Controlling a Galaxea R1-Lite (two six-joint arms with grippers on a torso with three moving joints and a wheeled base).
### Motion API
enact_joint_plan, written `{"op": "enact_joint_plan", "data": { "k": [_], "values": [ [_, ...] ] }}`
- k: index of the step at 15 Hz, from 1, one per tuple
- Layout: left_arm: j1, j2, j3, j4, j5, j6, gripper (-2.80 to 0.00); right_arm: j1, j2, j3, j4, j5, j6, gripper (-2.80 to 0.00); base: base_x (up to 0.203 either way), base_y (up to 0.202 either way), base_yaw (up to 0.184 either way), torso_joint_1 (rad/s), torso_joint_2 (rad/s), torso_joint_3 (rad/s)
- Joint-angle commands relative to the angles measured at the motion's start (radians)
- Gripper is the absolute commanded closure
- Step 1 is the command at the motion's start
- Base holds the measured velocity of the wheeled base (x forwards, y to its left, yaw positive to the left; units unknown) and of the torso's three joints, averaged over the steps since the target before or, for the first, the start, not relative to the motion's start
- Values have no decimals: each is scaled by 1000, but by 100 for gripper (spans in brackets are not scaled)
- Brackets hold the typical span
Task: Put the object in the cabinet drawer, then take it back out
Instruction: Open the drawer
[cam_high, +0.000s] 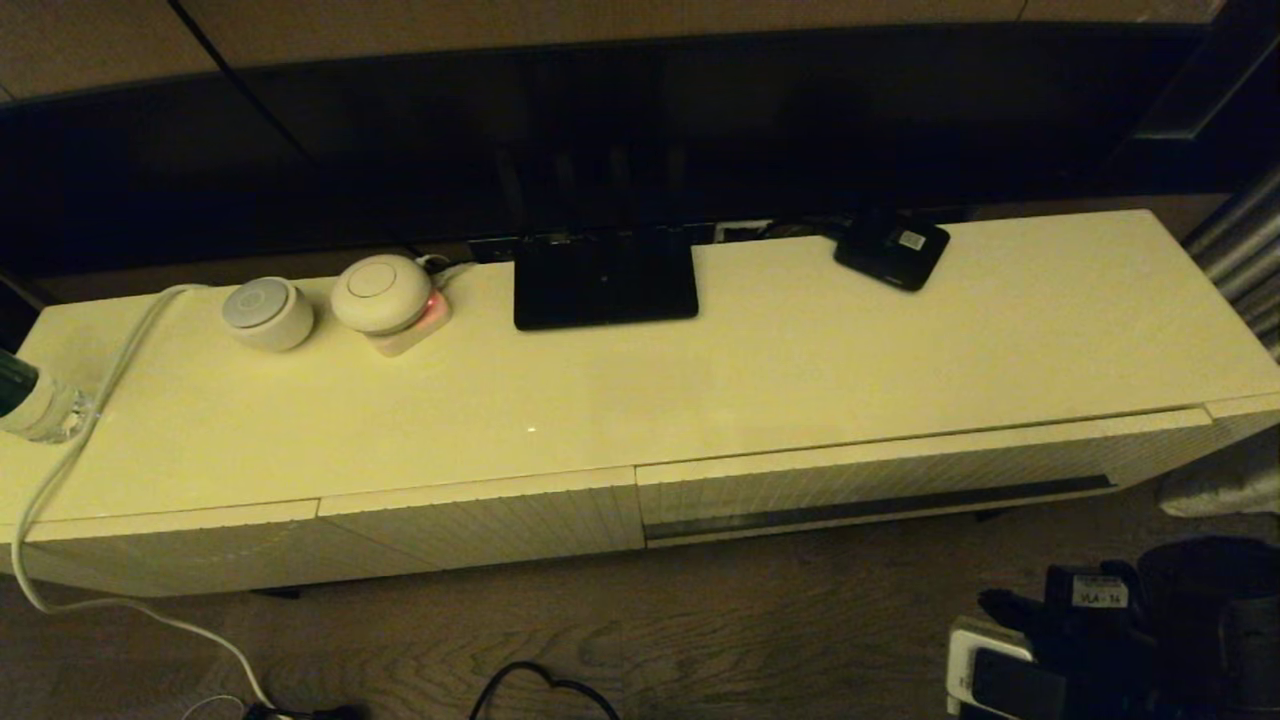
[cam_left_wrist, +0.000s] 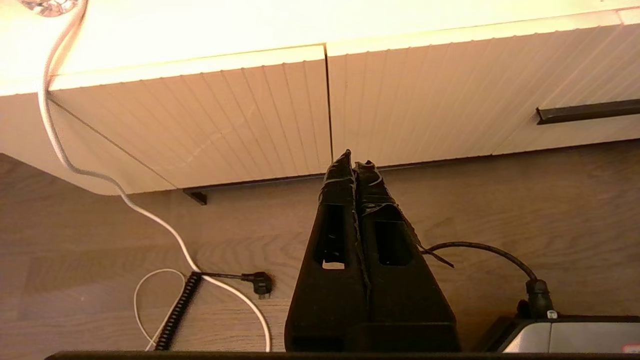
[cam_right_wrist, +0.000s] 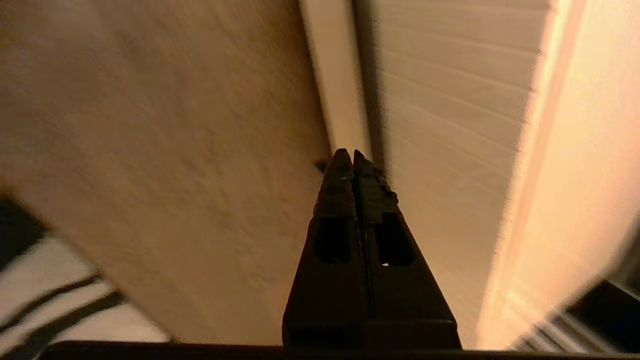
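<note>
The cabinet drawer (cam_high: 900, 478) is the wide ribbed cream front on the right of the low cabinet, pushed in, with a long dark handle groove (cam_high: 880, 506). The object is out of view. My right gripper (cam_right_wrist: 348, 152) is shut and empty, low over the wooden floor, its tips close to the drawer's groove (cam_right_wrist: 370, 100). That arm (cam_high: 1100, 610) is a dark mass at the lower right of the head view. My left gripper (cam_left_wrist: 354, 157) is also shut and empty, above the floor in front of the seam between the two panels left of the drawer front (cam_left_wrist: 450, 90).
On the cabinet top (cam_high: 700, 380) stand a black screen base (cam_high: 605, 280), a small black box with a white label (cam_high: 892, 250), two round white devices (cam_high: 267, 312) and a bottle (cam_high: 30, 405). A white cable (cam_high: 60, 480) hangs to the floor. A black plug (cam_left_wrist: 260, 283) lies there.
</note>
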Motion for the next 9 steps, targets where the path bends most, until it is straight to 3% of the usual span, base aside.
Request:
{"op": "enact_joint_plan", "data": {
  "k": [1,9],
  "values": [
    [1,0,3,-1,0,0,0,41,-24,0,23,3,36,0,0,0,0,0,0,0],
    [1,0,3,-1,0,0,0,63,-25,1,81,22,52,0,0,0,0,0,0,0]
  ]
}}
